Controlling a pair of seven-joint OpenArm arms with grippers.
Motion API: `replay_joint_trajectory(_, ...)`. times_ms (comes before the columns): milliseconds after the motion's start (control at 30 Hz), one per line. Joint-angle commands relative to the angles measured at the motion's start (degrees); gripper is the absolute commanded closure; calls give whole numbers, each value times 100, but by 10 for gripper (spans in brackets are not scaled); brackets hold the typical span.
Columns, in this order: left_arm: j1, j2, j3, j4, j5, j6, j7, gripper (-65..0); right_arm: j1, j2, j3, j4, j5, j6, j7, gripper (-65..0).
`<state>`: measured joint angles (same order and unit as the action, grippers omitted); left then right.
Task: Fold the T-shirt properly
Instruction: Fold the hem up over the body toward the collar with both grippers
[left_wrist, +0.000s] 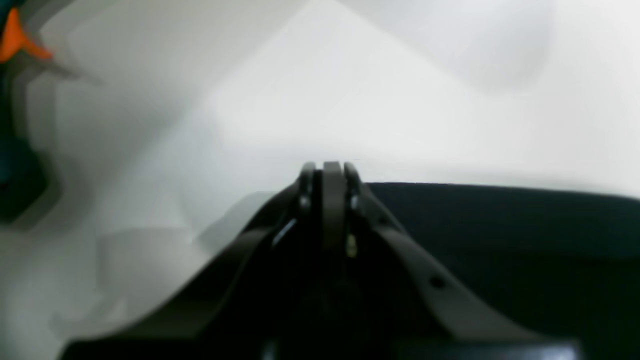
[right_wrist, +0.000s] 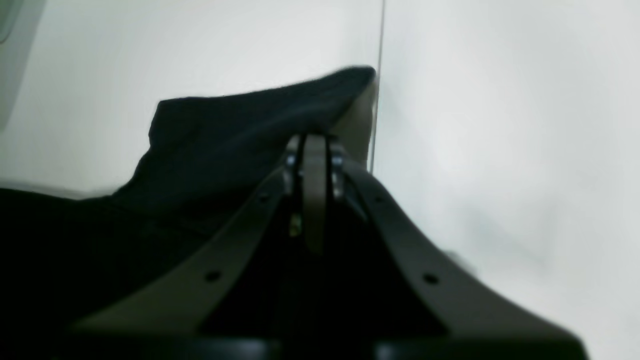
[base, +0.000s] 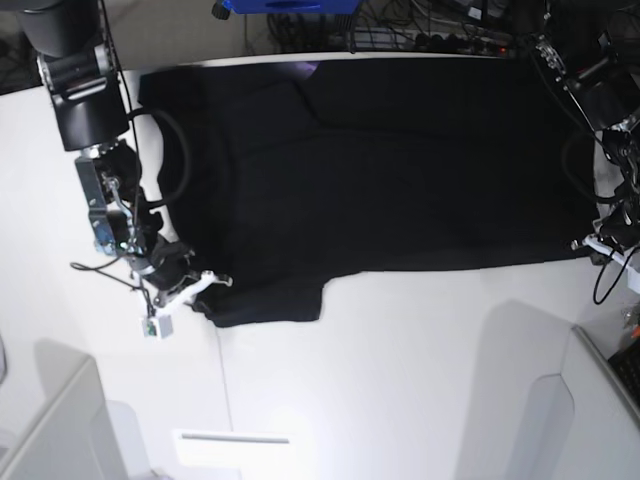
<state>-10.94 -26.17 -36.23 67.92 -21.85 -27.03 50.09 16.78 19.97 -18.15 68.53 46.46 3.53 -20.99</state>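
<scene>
White bench (base: 400, 380), seam line down left side, cable clutter along far edge.
T-shirt (base: 380, 170) spread flat across far half; left fingers (left_wrist: 332, 172) and right fingers (right_wrist: 314, 145) pressed together at its edges.

— Where's the T-shirt (base: 400, 170)?

— Spread flat across the far half of the white table, plain black, no print showing on this face.

— Lying straight?

— Roughly, its long edge running side to side. One sleeve sticks out toward the near side at the left, its corner lifted slightly off the surface.
</scene>
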Motion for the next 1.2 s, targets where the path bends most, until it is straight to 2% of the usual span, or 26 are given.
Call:
replay_joint_trajectory(0, -71, -147, -30, 175, -53, -27, -90, 0, 120, 109, 70, 149, 44, 3, 152, 0)
replay_joint_trajectory(67, -27, -147, -39, 237, -62, -36, 33, 0, 41, 188, 70, 228, 53, 3, 152, 0)
replay_joint_trajectory(200, 166, -156, -197, 448, -62, -423, 209, 0, -196, 276, 79, 474, 53, 3, 152, 0)
replay_joint_trajectory(367, 386, -139, -540, 650, -62, -502, 376, 0, -425, 302, 105, 712, 53, 3, 152, 0)
replay_joint_trajectory(433, 474, -139, -584, 659, -88, -519, 438, 0, -592, 293, 369, 826, 53, 3, 99, 0)
replay_joint_trajectory(533, 615, -174, -584, 659, -475, -660, 446, 0, -759, 250, 765, 1090, 36, 3, -200, 0)
replay_joint_trajectory(733, 1019, -314, -610, 659, -993, -678, 446, 0, -1198, 250, 1143, 1758, 36, 3, -551, 0)
replay_joint_trajectory(1167, 1942, -271, -619, 1669, -1037, -678, 446, 0, -2341, 241, 1714, 2865, 62, 3, -604, 0)
